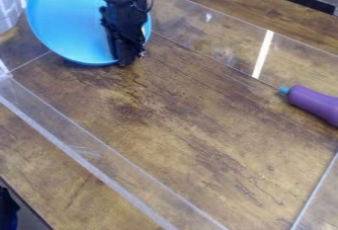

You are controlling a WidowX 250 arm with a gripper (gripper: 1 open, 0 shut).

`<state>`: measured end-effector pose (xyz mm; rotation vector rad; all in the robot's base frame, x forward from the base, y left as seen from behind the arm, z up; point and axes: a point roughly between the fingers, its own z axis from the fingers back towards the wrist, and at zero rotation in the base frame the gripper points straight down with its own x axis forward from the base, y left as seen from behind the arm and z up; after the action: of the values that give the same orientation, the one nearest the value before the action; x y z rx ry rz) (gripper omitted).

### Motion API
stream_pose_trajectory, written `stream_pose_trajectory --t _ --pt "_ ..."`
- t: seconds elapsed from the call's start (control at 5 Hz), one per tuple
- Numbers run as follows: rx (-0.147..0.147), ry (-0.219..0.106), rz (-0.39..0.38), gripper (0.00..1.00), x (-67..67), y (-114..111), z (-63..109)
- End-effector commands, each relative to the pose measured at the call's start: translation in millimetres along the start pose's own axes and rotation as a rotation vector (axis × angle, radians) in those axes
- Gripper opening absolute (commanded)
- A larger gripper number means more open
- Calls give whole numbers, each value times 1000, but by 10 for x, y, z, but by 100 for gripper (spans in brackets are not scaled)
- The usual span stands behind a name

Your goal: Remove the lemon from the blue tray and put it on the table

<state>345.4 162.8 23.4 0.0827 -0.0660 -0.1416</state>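
Note:
The blue tray (59,22) sits at the back left of the brown wooden table (185,125). My black gripper (128,56) points straight down over the tray's right rim, its tips close to the table just past the rim. The dark fingers look pressed together, and no yellow shows between them. The lemon is hidden: none of it shows in the visible part of the tray or on the table.
A purple elongated object (317,103) lies at the right edge. A clear plastic sheet or low wall runs along the front left (79,155) and across the back (211,22).

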Motion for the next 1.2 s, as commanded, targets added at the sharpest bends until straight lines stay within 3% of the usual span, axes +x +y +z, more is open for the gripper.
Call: stream_pose_trajectory --t 0.0,1.0 --pt "18 -6 60 0 -158 244 82" --pt "12 22 89 0 -346 250 109"
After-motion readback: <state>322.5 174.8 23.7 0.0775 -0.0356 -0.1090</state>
